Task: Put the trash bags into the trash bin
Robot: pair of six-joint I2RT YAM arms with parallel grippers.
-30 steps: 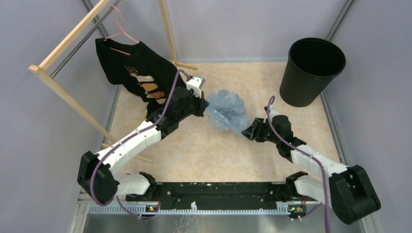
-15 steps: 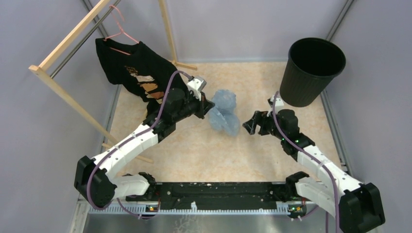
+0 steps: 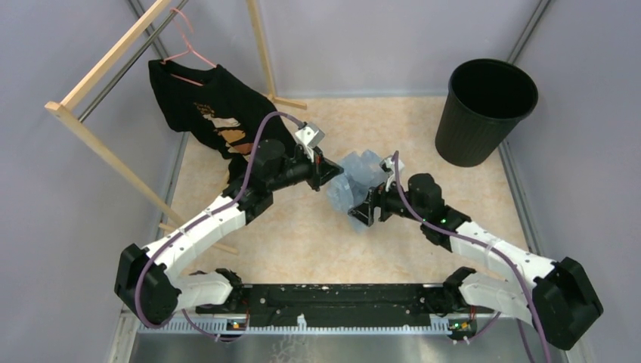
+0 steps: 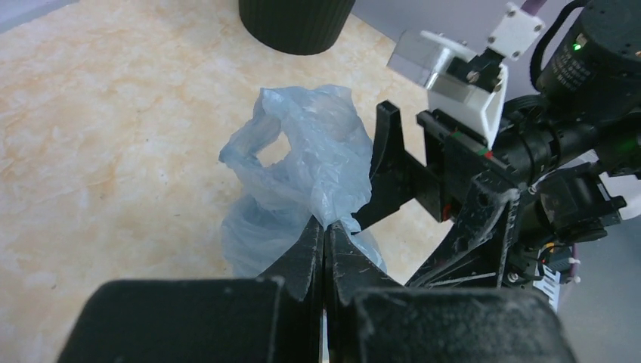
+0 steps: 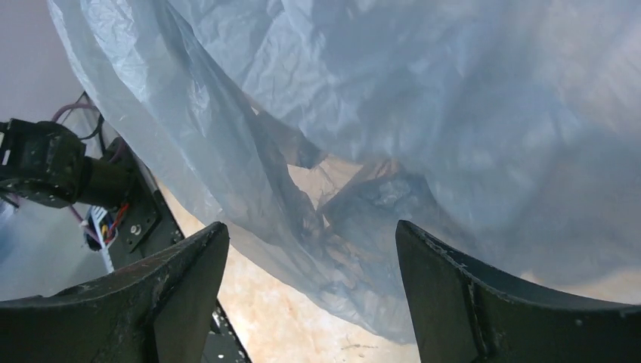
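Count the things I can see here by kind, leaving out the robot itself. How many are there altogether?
Bag, pale blue plastic: 1
Bin, black: 1
T-shirt, black: 1
Hanger, pink: 1
Rack, wooden: 1
Total: 5

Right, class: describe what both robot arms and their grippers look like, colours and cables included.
The left arm and right arm have white shells with black joints and bases; a purple cable runs along each. The left gripper and right gripper are black, two-fingered and scuffed.
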